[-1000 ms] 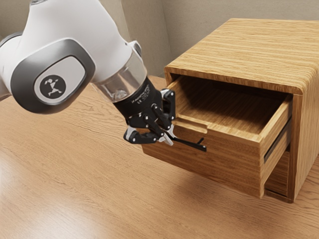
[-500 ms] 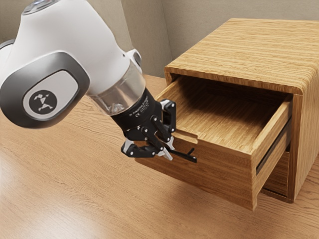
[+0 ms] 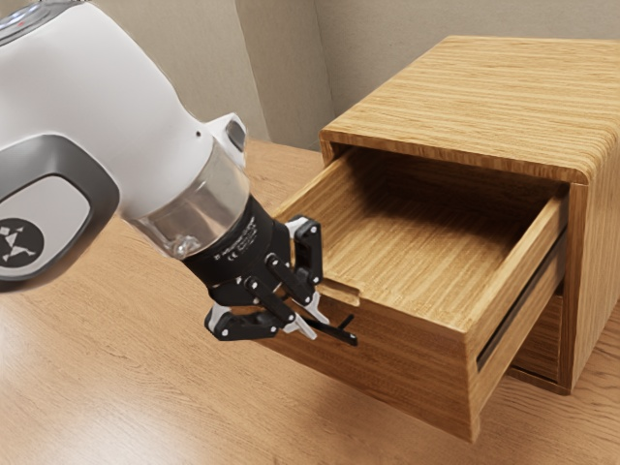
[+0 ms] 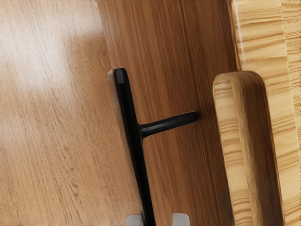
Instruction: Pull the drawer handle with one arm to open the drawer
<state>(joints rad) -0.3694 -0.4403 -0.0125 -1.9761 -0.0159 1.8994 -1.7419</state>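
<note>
So the black gripper (image 3: 308, 325) had its two fingers pinched narrow on the drawer handle (image 3: 337, 332), one on each side of the thin black bar. In the wrist view you could see the pale fingertips (image 4: 134, 220) sitting either side of the handle (image 4: 131, 141), near one end of it, with its little post running into the wood. The arm came down at it from the exterior view's left, over the wooden table (image 3: 116, 387). The drawer (image 3: 407, 378) itself was standing well out of the cabinet (image 3: 484, 97), front panel toward the arm and the inside showing. Behind all that was a plain beige wall (image 3: 291, 48).
</note>
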